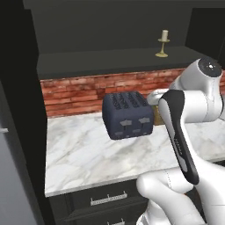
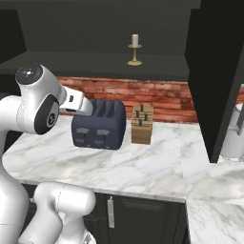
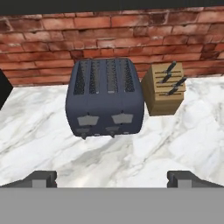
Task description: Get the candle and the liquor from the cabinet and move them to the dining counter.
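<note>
The candle [image 1: 164, 42] stands upright in its small golden holder on the dark inner shelf [image 1: 101, 61] of the cabinet [image 2: 215, 76], toward the right end of that shelf in the left base view and near its middle in the right base view; nothing touches it. Below the shelf runs a red brick wall [image 3: 109, 35], and in front of the wall lies a white grey-veined marble tabletop [image 1: 96, 154]. On it sits a dark blue four-slot toaster [image 3: 105, 98], its slots up and its levers facing the robot. Just to its right stands a wooden knife block [image 3: 164, 89] with dark handles sticking out, close to the toaster but apart from it. The arm is raised over the tabletop with its hand aimed at the toaster, well below the shelf and the candle. In the hand view the gripper [image 3: 113, 178] is spread wide, its two dark fingertips [image 3: 41, 177] far apart at the bottom corners with only bare marble between them, so it holds nothing. An open dark cabinet door hangs at the right of the right base view, and behind it is part of a pale grey object [image 2: 234, 136], possibly an appliance, too cut off to name. Dark drawers [image 1: 107, 197] with small silver pulls sit under the tabletop.
</note>
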